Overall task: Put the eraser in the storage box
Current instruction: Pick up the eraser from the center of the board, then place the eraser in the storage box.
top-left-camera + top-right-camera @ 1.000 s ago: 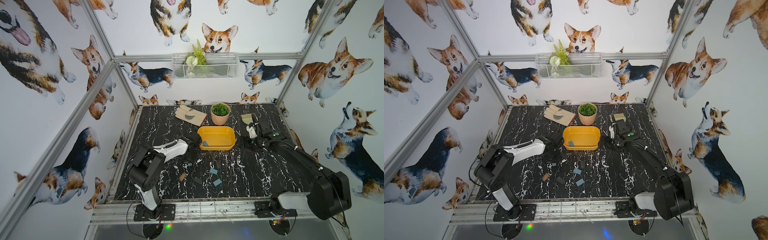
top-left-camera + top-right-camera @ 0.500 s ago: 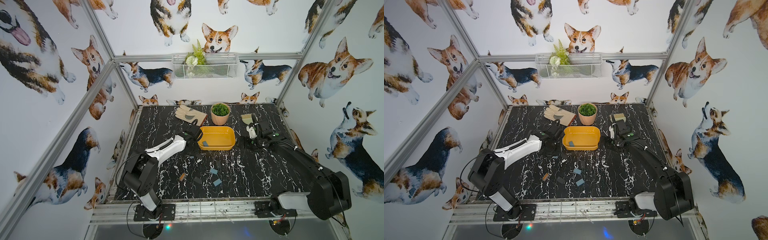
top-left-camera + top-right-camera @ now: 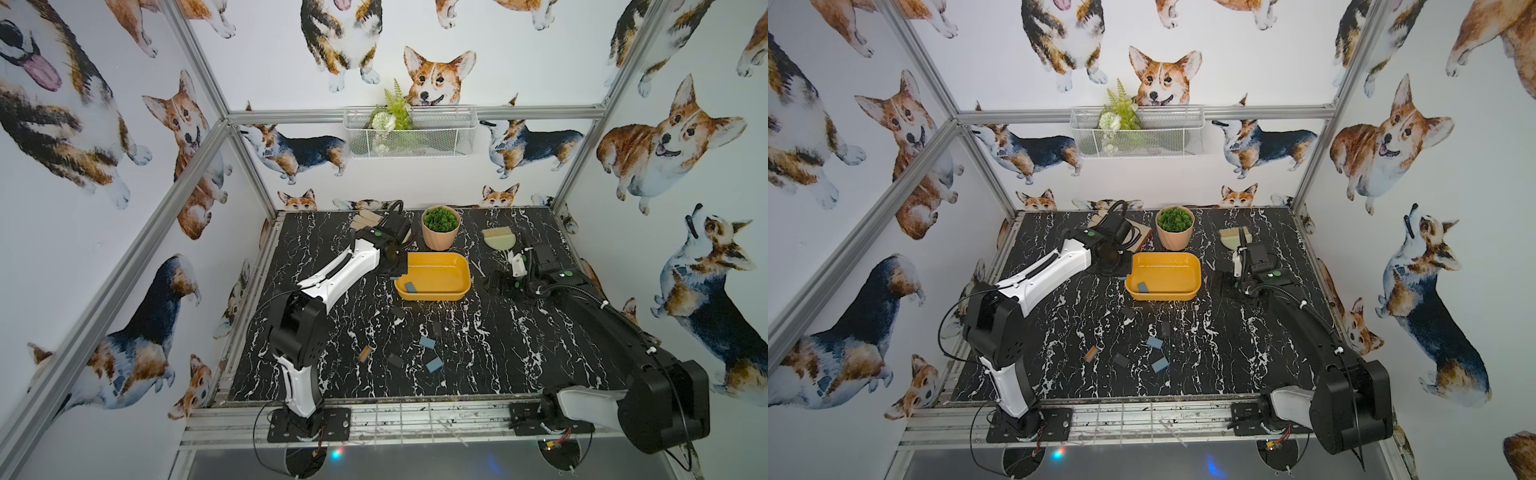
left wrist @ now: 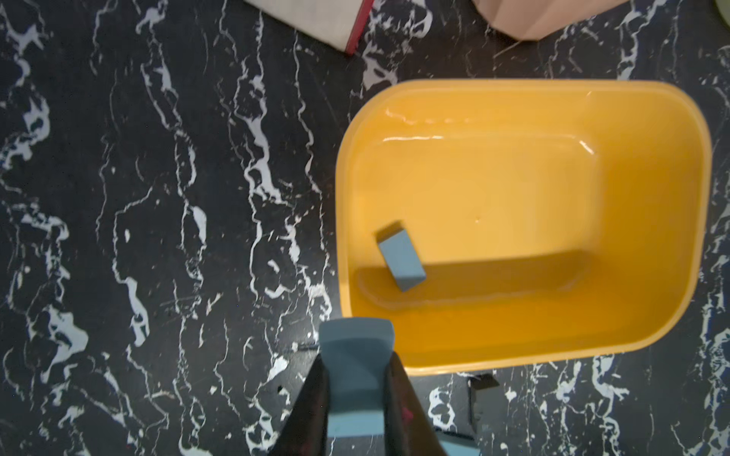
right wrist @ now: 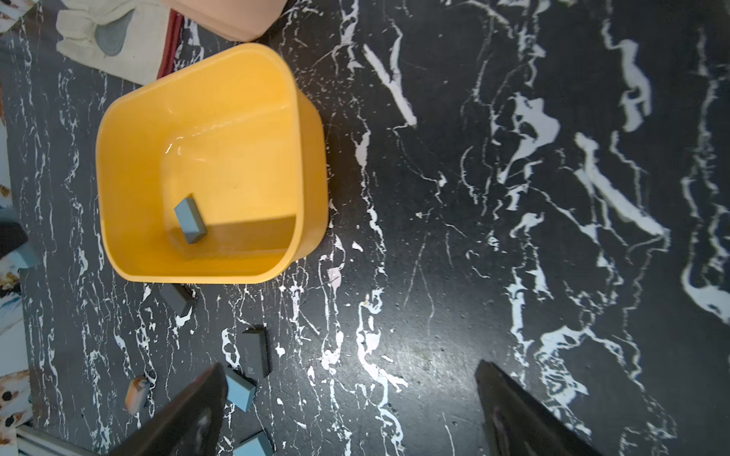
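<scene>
- The tabletop (image 3: 519, 353), black with white veining, is mostly bare on the side beyond the box's right end. In front of the box it is littered with small blocks.
- The left arm (image 3: 332, 274) reaches across to the left end of the storage box (image 3: 466, 274). Its jaws are closed on a blue eraser (image 4: 355, 339), pinched between the two fingers and lifted clear of the tabletop.
- The right arm (image 3: 602, 328) lies low off the box's right end, near it but apart. Its jaws stand wide open with nothing between them, over bare tabletop.
- The storage box has a plant pot (image 3: 440, 239) just behind it and a glove (image 5: 110, 35) near its far left corner. The way in from above looks free.
- One blue eraser in the box (image 4: 401, 256) lies towards the left end; the rest of the floor is bare.
- The step in hand looks like the carry, with the release not yet made.
- In the left wrist view the held eraser hangs about over the box's rim at a corner, not clearly over the floor.
- The next move likely calls for a short travel inward past the rim, then opening the jaws. Let go here, the eraser could strike the rim and tip outside.
- A dark block (image 5: 177, 298) sits just outside the front wall, and two loose blue erasers (image 3: 432, 365) lie further forward. All are well clear of the drop.
</scene>
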Tool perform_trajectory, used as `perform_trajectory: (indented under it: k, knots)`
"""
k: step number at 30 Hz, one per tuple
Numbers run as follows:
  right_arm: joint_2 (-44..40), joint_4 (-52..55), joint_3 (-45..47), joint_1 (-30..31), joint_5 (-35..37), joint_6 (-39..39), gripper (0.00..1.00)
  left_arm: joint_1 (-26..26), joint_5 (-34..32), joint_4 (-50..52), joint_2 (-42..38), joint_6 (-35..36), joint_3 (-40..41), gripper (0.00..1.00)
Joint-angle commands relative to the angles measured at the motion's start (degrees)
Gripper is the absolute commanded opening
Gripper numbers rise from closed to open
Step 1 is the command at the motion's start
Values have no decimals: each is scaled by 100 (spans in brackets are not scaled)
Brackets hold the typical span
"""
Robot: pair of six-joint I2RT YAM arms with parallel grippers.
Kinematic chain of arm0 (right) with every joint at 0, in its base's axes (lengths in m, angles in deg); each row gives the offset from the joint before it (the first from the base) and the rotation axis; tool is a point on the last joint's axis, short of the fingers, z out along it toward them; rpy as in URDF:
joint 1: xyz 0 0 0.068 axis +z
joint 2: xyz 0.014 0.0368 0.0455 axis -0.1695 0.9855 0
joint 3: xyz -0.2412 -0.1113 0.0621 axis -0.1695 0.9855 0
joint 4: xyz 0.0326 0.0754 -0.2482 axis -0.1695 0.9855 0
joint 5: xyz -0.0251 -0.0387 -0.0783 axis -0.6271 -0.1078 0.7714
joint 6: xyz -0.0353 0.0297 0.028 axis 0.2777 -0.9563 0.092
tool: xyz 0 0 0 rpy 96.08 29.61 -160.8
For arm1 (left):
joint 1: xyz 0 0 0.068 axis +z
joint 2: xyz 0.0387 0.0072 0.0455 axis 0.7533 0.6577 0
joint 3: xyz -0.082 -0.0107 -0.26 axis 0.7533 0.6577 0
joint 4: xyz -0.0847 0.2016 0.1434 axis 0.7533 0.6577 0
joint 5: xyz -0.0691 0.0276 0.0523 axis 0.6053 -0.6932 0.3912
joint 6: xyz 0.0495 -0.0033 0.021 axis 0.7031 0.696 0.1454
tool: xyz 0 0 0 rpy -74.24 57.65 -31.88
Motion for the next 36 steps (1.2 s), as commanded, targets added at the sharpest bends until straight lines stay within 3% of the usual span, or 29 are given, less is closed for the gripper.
perform_trajectory:
  k: [1,7,12,36]
  knots:
    - [-110,64,66,-119,70,-48,100,6,152,251,364,237,-506,20]
    - [-156,73,186,-220,96,-57,100,-12,320,599,1213,463,-1645,20]
    - [-155,65,233,-255,107,-61,100,-60,360,793,1627,565,-2119,20]
    - [-39,-132,471,-273,-105,-259,100,-21,270,853,2753,347,-2821,20]
